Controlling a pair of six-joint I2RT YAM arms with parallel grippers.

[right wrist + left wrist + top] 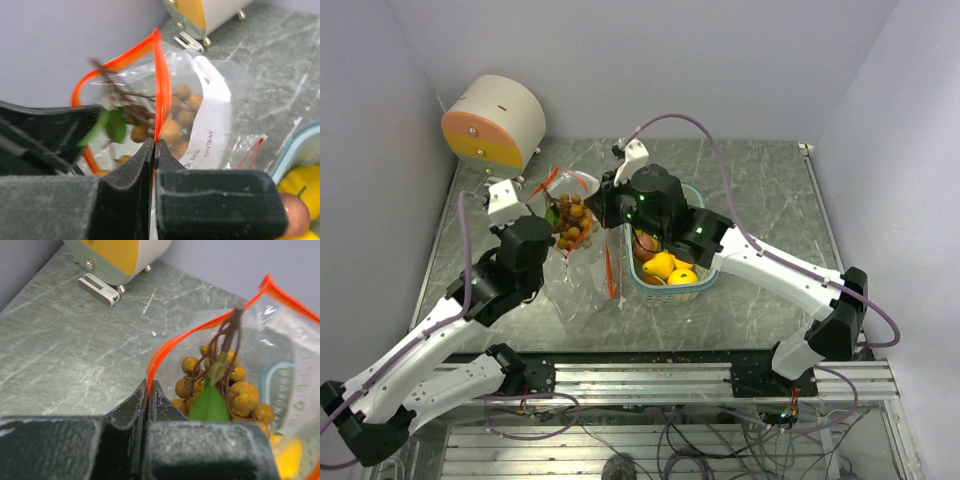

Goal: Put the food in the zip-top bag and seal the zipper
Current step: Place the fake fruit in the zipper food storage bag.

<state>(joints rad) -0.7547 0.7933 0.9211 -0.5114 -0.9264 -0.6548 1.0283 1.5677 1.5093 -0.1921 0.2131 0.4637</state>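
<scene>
- The bunch of small golden-brown fruits (570,226) sits inside the zip-top bag (584,272), which stands on the worktop (770,190) between the two arms. Its green leaf (207,406) and its woody stem reach up towards the mouth.
- The lemon-like fruits (661,265) and the dark red fruit (644,243) lie in the light-blue basket (675,294), just right of the bag, so the task looks only partly done.
- The left fingers (131,409) are pressed together, pinching the orange zipper (152,362) on the near-left rim.
- The right fingers (131,172) are also pressed together, pinching the zipper on the opposite rim, so the mouth is held open between the two grips.
- Risk: both arms are busy holding the rim. Freeing one to fetch fruit would probably let the limp film sag and the mouth close.
- Risk: the stem rises to about the zipper line, so it could get caught in the seal and leave a gap.
- Risk: the thin rim might slip from a pinch if the arms pull apart, and the bag could tip.
- Only the top view shows the whole basket and the cream drum (495,122) at the back left. It does not show the fingertip contact.
- The left wrist view shows the stem against the rim. The right wrist view shows the bag's white label (215,115) and a corner of the basket.
</scene>
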